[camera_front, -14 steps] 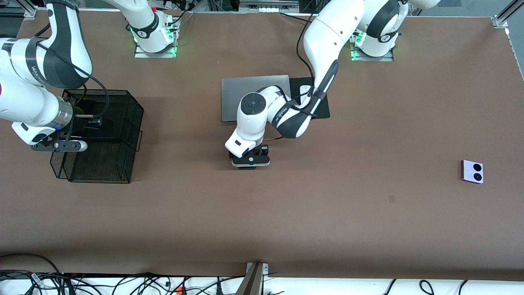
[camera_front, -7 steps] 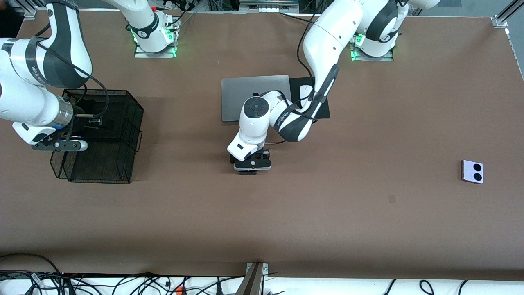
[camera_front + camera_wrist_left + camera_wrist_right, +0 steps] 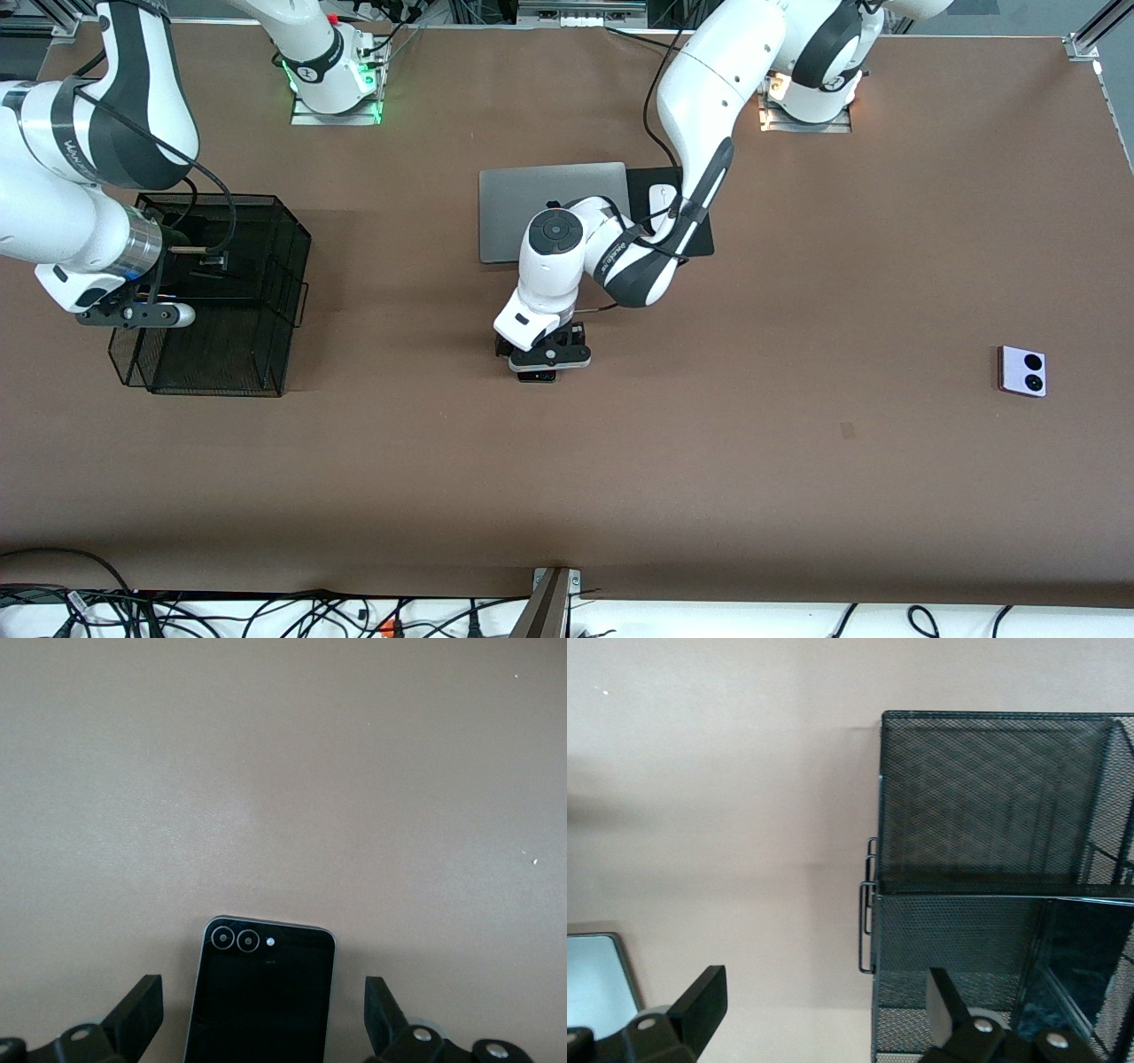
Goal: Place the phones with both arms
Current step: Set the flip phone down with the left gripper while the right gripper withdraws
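Your left hand [image 3: 542, 354] sits low over the middle of the brown surface [image 3: 709, 461] in the front view, nearer the front camera than the silver laptop [image 3: 523, 199]. A small square black phone [image 3: 537, 376] peeks out from under it, lying flat on the surface; you see only its nearer edge there, so its heading is hard to read from this view. Your right hand [image 3: 133, 313] hangs over the black mesh basket [image 3: 266, 292] at the right arm's end of the surface, and that arm is starting to move. The lilac-white phone [image 3: 1022, 370] lies flat well apart toward the left arm's end, its two black circles lined up one nearer the front camera than the other. A white mouse [image 3: 659, 197] rests on a dark pad [image 3: 700, 239] beside the laptop.

In the left wrist view, you see your left hand [image 3: 264, 1014] spread wide, each finger [image 3: 135, 1017] standing clear of the black phone [image 3: 261, 992] with bare surface on both sides. The phone lies between the fingers, its long axis running straight away from the wrist and its two camera lenses at the end farthest from the hand.

In the right wrist view, your right hand [image 3: 824, 1014] is spread open and holds nothing. The mesh basket [image 3: 992, 815] lies below it, with one finger [image 3: 957, 1014] over the basket's divided compartments and the other over bare surface. A corner of the laptop [image 3: 598, 979] shows at the edge.
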Robot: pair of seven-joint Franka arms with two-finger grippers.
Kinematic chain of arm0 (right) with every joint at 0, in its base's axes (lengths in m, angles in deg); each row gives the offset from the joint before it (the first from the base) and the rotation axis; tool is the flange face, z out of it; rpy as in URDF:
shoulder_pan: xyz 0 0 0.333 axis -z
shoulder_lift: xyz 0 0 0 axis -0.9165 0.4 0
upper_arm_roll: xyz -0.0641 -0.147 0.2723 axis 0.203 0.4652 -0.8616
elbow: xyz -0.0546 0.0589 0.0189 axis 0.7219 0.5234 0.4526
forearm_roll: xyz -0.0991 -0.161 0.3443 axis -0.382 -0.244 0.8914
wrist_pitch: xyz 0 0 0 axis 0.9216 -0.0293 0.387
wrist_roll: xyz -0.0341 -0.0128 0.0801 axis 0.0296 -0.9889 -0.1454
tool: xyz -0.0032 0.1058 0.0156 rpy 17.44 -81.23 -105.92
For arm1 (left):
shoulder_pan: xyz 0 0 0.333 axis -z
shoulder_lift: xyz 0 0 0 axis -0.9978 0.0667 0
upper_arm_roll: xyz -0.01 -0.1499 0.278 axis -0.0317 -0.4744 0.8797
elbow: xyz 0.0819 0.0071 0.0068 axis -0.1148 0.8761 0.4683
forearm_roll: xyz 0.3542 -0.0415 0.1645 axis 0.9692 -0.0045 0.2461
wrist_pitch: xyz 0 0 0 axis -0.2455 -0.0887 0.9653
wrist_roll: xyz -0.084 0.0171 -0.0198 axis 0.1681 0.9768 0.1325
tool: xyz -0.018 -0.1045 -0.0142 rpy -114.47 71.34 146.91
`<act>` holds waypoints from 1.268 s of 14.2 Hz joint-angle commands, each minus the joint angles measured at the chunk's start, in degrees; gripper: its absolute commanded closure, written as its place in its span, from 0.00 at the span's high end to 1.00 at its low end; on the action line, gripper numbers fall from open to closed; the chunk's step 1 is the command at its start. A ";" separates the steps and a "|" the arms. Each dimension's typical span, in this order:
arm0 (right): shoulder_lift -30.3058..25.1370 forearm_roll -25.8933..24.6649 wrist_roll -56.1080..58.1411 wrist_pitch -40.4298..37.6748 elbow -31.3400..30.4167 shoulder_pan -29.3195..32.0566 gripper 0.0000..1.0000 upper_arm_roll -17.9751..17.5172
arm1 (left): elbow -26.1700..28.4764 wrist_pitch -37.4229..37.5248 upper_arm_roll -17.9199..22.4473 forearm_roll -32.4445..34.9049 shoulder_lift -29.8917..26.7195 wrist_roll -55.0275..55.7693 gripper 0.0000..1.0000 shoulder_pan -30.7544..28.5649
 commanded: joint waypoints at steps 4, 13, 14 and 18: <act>-0.15 1.16 -1.28 -2.26 2.21 -0.87 0.99 -0.19 | -1.88 5.13 2.75 -0.66 -2.31 -0.16 1.00 0.47; 0.11 0.45 -11.89 -3.50 5.89 -3.06 0.99 -5.89 | -0.30 30.16 2.22 -1.45 -9.96 -24.57 1.00 -6.64; 0.81 0.45 -14.18 -3.06 6.51 -4.11 0.99 -7.12 | 1.62 30.89 2.22 -1.45 -11.36 -27.47 1.00 -7.95; 8.79 0.89 -20.77 -2.45 15.27 -9.82 0.99 -8.72 | 17.42 30.63 2.40 -0.31 -22.24 -38.38 1.00 -14.37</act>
